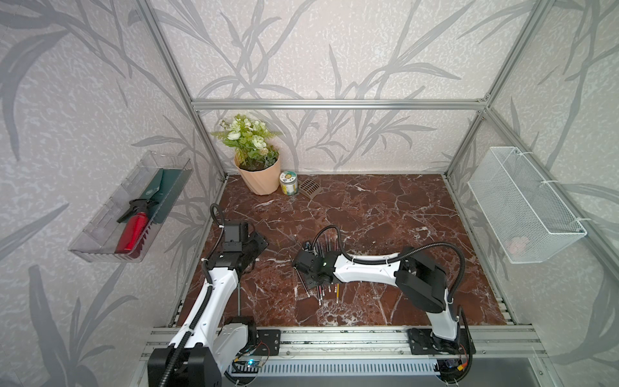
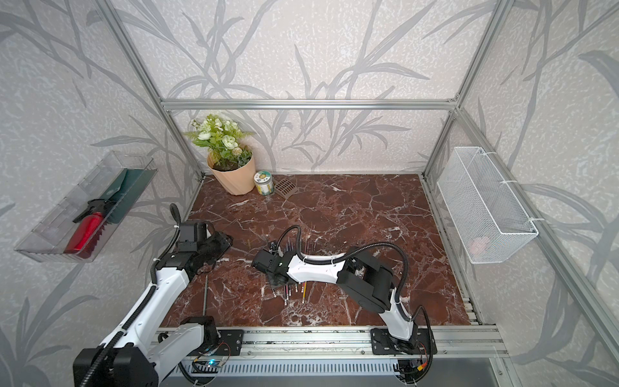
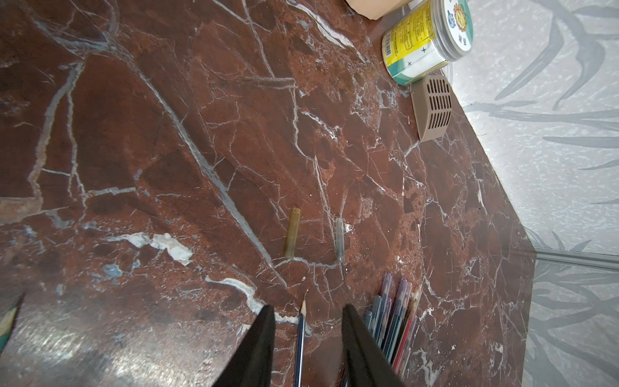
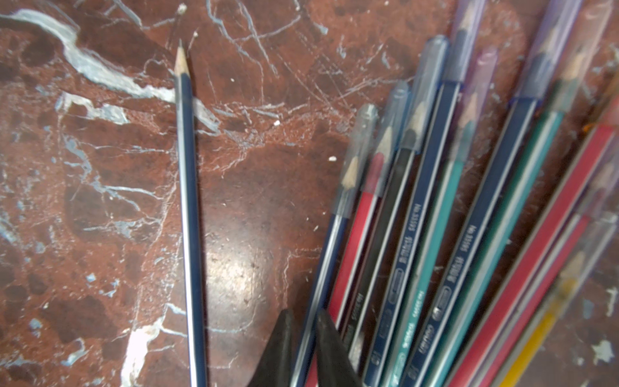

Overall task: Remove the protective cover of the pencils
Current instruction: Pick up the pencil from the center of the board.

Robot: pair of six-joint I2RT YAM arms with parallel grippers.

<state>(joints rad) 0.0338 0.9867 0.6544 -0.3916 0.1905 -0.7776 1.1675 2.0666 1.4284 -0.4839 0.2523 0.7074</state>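
Observation:
Several pencils [image 4: 432,234] lie fanned on the marble table [image 1: 385,217], most with translucent protective covers [image 4: 430,87] over their tips. My right gripper [image 4: 305,316] is shut on the shaft of a dark blue capped pencil [image 4: 330,254] at the fan's edge. One uncapped blue pencil [image 4: 187,201] lies apart from the fan. Two loose covers, a yellowish cover [image 3: 292,233] and a clear cover [image 3: 339,239], rest on the table. My left gripper [image 3: 308,310] is open and holds nothing. In both top views the right arm hides the middle of the pencils [image 1: 323,293] [image 2: 294,291].
A flower pot [image 1: 259,177], a jar [image 1: 288,182] and a brown vent piece [image 1: 310,187] stand at the back left. A clear wall tray [image 1: 100,234] holds a red bottle [image 1: 132,234]. A white wire basket [image 1: 522,204] hangs on the right wall.

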